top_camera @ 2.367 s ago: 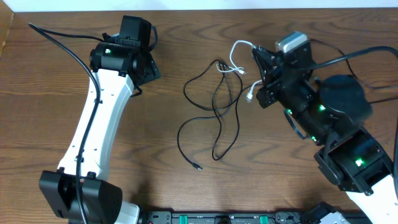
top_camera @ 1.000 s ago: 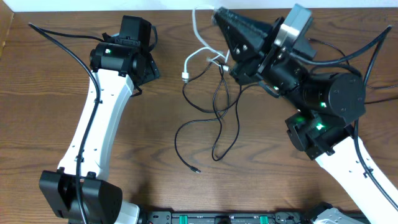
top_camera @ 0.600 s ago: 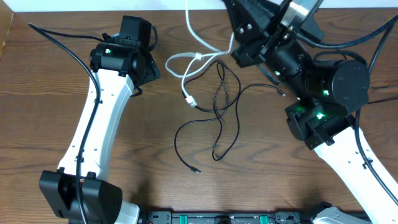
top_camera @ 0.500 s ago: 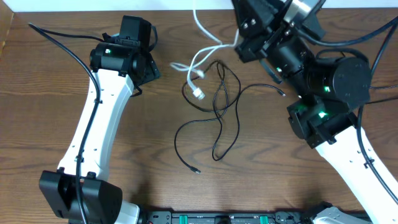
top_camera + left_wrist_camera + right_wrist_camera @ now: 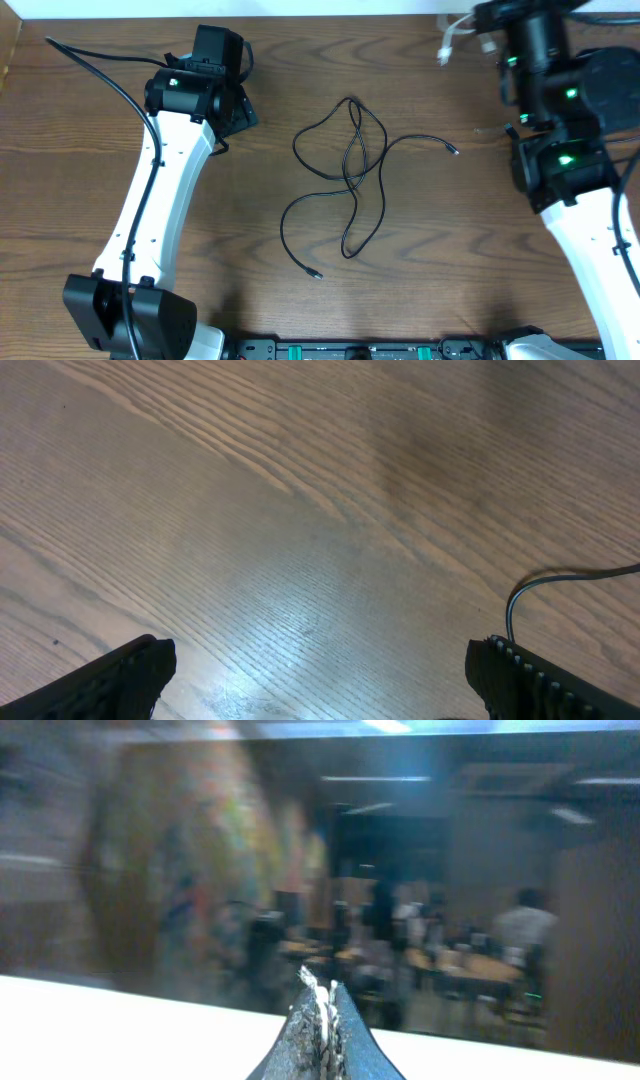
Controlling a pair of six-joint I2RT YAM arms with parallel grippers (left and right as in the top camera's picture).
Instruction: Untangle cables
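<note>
One thin black cable lies looped over itself at the table's middle, with plug ends at the right (image 5: 455, 150) and the front (image 5: 316, 271). The white cable (image 5: 446, 47) hangs at the far right edge, clear of the black one. My right gripper (image 5: 482, 22) is raised there and shut on it; the right wrist view shows white cord (image 5: 322, 1005) pinched between the closed fingertips, with the camera facing the room. My left gripper (image 5: 238, 108) hovers at the back left, open and empty (image 5: 320, 665), a black cable loop (image 5: 560, 582) just beyond its right finger.
The thick black wires (image 5: 110, 75) of the left arm trail over the table's back left. The left arm's base (image 5: 130, 315) sits at the front left. A black rail (image 5: 350, 350) runs along the front edge.
The right arm has swung up and to the right with the white cable, drawing it off the black cable to the far right edge. The left arm has not moved.
</note>
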